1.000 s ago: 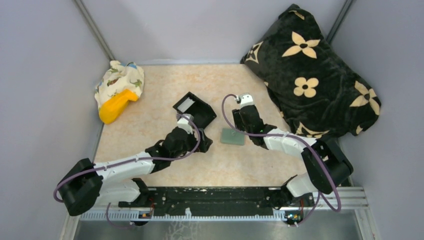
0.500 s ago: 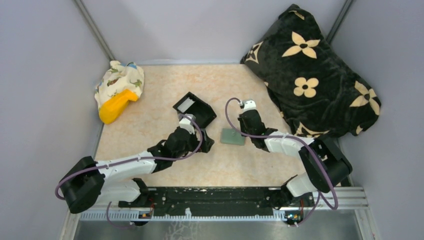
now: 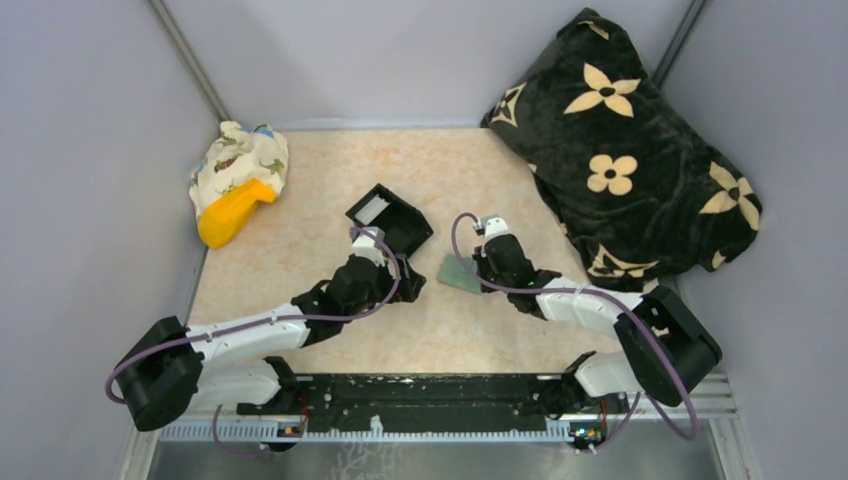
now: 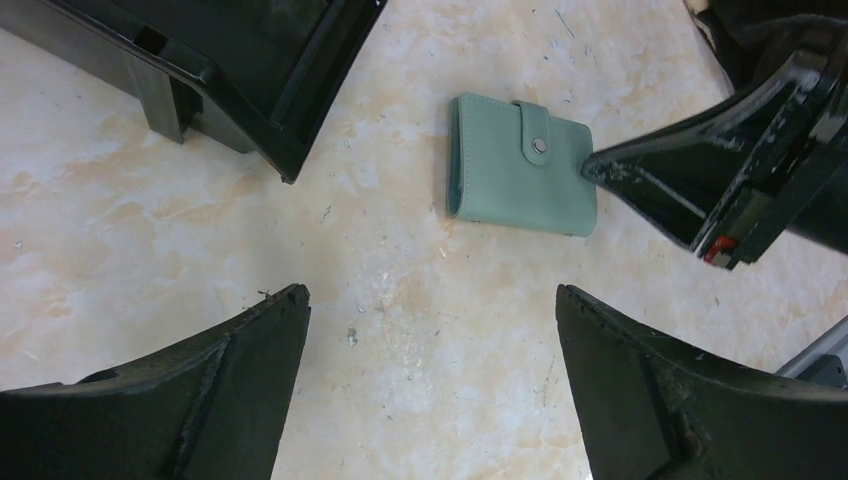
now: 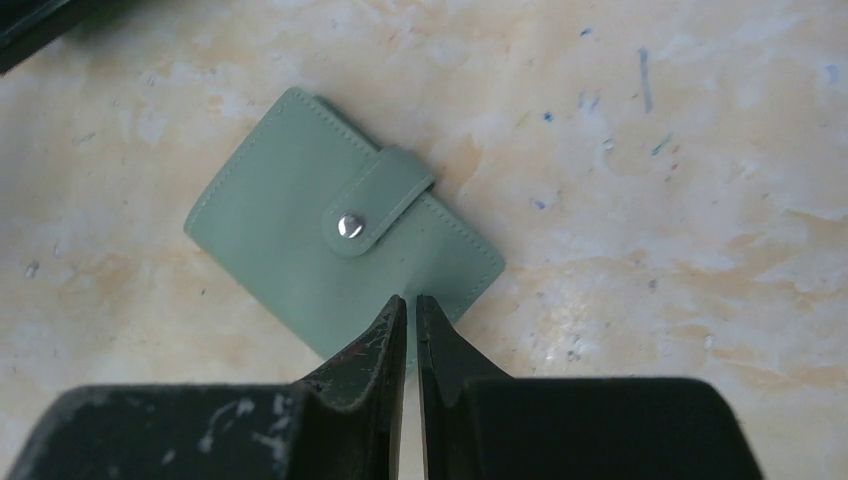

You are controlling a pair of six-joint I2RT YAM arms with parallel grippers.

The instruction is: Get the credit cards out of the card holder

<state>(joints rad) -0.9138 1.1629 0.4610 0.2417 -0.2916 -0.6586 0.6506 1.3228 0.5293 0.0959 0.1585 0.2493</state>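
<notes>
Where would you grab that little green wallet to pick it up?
Probably the card holder by the short edge facing the right arm, coming in low from that side: it lies flat and snapped shut, so only its thin edges can be pinched.

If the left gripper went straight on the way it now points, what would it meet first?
Probably the bare tabletop, just short of the green card holder; depth is unclear.
</notes>
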